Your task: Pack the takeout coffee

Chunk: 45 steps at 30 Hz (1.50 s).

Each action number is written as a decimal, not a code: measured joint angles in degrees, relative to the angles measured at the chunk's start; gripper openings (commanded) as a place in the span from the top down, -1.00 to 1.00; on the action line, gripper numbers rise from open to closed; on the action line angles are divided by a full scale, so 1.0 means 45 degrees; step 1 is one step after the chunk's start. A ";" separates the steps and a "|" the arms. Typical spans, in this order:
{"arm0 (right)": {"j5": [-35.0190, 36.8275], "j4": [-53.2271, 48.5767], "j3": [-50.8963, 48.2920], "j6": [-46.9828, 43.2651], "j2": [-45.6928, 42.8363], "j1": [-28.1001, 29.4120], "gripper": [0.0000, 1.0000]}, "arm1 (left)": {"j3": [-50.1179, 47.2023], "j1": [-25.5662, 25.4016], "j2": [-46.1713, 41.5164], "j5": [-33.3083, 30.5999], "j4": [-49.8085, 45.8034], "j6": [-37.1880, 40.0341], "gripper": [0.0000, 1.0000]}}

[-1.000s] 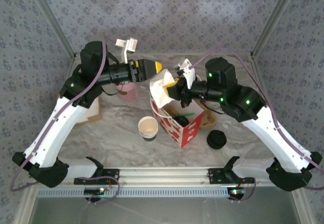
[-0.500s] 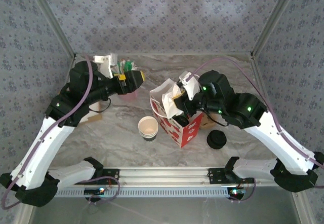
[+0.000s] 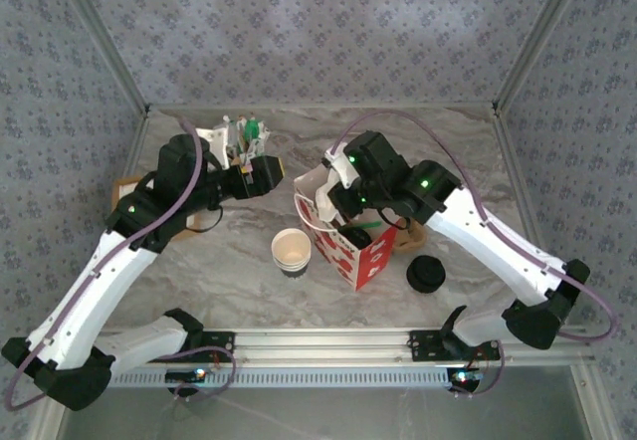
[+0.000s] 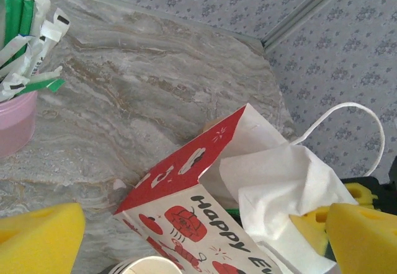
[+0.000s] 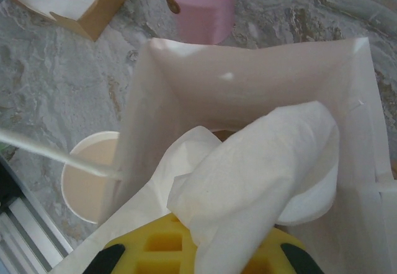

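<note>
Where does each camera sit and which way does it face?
Top external: overhead, near side, looking down at the table; left arm, right arm show.
Left wrist: faces across the table toward the bag; open left gripper frames it.
Right wrist: looks down into the bag; right gripper shut on the napkin.
Wrist views share bag, napkin, pink cup.

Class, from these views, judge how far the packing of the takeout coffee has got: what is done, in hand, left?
Done: the bag stands open; a dark round shape inside may be the coffee, unconfirmed. In hand: the right gripper is shut on a white napkin at the bag's mouth; the left gripper is open and empty. Left: likely release the napkin inside.
</note>
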 measured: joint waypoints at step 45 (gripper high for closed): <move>0.0287 0.0466 -0.0364 0.0024 -0.0976 0.0117 -0.93 | -0.0559 0.0000 -0.1579 -0.3847 -0.1355 0.0311 -0.99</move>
